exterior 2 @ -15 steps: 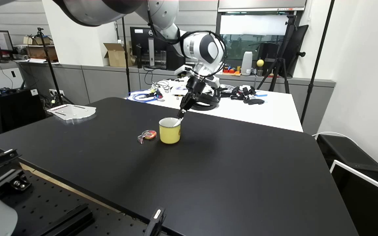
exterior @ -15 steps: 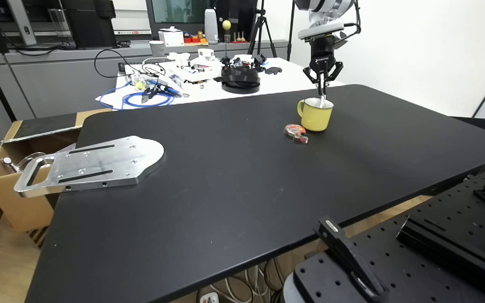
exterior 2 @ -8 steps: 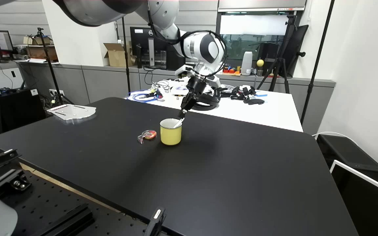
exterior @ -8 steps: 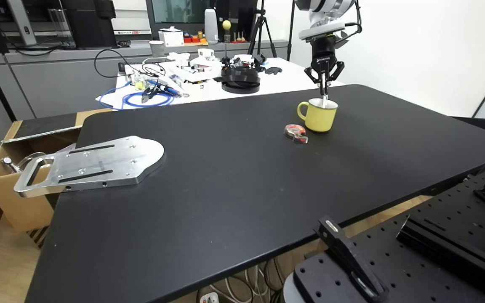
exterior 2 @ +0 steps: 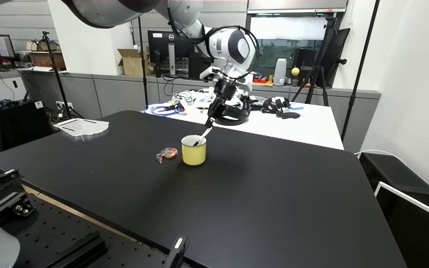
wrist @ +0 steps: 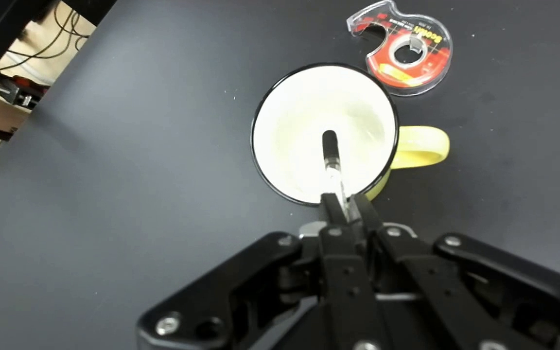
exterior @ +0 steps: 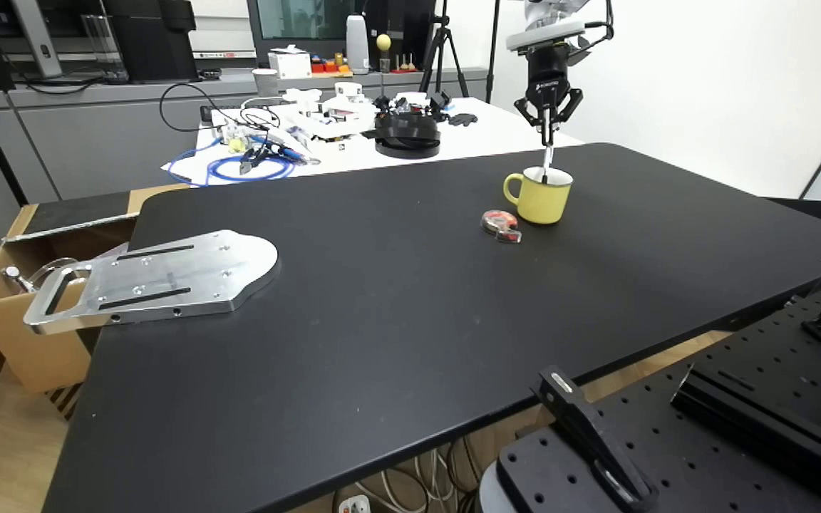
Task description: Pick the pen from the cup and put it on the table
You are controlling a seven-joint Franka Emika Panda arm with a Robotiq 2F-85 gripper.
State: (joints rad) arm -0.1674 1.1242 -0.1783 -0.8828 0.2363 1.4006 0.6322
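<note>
The pen (exterior: 548, 155) is thin and whitish with a dark lower end, and it also shows in an exterior view (exterior 2: 204, 135). My gripper (exterior: 547, 141) is shut on its upper part, above the cup, in both exterior views (exterior 2: 209, 123). In the wrist view the fingertips (wrist: 343, 200) pinch the pen (wrist: 335, 177), whose black end points into the cup (wrist: 285, 131). The yellow cup (exterior: 542, 203) stands upright on the black table (exterior: 382, 320), also in an exterior view (exterior 2: 193, 154). The pen is tilted, its lower end at the cup's mouth. Its top is hidden between the fingers.
A red tape dispenser (exterior: 502, 226) lies beside the cup, also in the wrist view (wrist: 411, 53). A silver metal plate (exterior: 168, 274) lies at a table edge. A cluttered white table (exterior 2: 304, 128) stands behind. A black perforated base (exterior: 724, 399) borders the table.
My gripper has risen with the pen, so more of the pen and its dark lower end show. The cup shifted slightly earlier, in an exterior view to the right, and has since stayed still.
</note>
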